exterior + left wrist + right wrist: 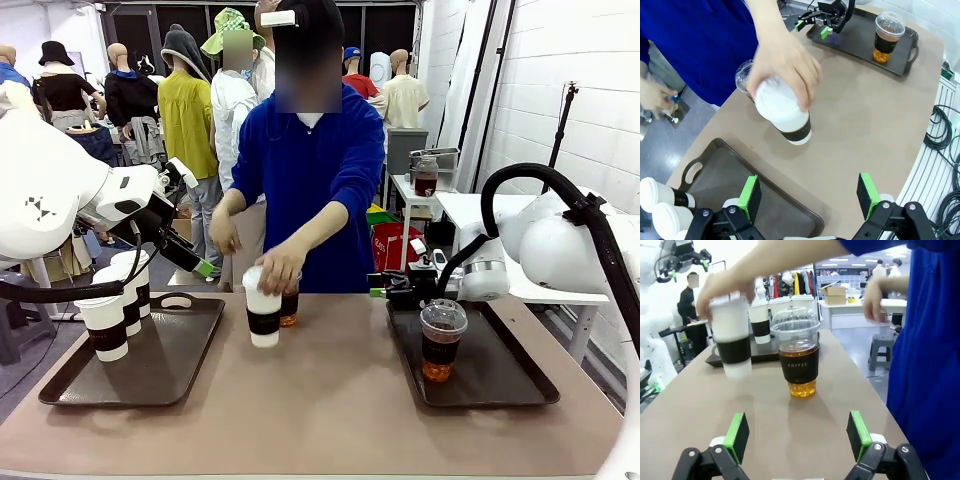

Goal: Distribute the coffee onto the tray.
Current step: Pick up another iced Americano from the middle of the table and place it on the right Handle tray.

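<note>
At the table's far middle a person's hand (283,265) holds a white lidded coffee cup with a brown sleeve (262,312) (787,117) (733,342). Right behind it stands a clear dome-lidded cup of amber drink (290,308) (800,362). Three white cups (108,325) stand on the left tray (150,375) (735,172). The right tray (495,375) (855,47) carries another clear cup (442,340) (887,37). My left gripper (192,256) (808,195) hovers open above the left tray's far corner. My right gripper (385,285) (798,435) is open, low over the right tray's far left corner, facing the clear cup.
The person in blue stands at the far edge, the other hand (224,232) off the table. Cables (942,135) hang beside the table. A wide bare stretch of tabletop (330,410) lies between the trays.
</note>
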Available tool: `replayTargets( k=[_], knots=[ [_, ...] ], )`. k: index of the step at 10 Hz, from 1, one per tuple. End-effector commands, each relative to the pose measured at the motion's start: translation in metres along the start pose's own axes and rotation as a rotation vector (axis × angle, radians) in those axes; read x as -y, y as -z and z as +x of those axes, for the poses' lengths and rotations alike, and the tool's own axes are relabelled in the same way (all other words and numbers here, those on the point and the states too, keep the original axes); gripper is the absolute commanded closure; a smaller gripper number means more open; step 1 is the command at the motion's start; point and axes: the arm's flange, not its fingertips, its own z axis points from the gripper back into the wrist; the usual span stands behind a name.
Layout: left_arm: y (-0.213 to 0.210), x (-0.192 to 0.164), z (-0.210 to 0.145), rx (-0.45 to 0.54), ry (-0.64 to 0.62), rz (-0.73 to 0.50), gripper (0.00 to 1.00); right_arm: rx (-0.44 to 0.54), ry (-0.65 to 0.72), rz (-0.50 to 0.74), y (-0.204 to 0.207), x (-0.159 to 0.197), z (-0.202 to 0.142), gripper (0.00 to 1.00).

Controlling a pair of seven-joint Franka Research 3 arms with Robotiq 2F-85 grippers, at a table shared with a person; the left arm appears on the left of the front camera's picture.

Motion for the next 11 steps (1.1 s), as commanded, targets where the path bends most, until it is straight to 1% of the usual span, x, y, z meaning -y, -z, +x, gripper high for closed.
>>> replayTargets(
  k=[1, 5, 6, 11],
  knots=[
    [-0.0001, -0.0009, -0.0008, 0.002, -0.003, -0.002, 0.0, -0.025, -0.024, 0.038, -0.0065, -0.0114, 0.0004, 0.0],
    [-0.0001, -0.0009, -0.0008, 0.002, -0.003, -0.002, 0.0, -0.049, -0.009, 0.071, -0.0116, -0.0116, 0.0004, 0.0],
    [-0.0001, -0.0009, -0.0008, 0.002, -0.003, -0.002, 0.0, -0.033, -0.007, 0.045, -0.0108, -0.0059, -0.0037, 0.0],
    [-0.0001, -0.0009, -0.0008, 0.002, -0.003, -0.002, 0.0, -0.033, -0.007, 0.045, -0.0108, -0.0059, -0.0037, 0.0]
  ],
)
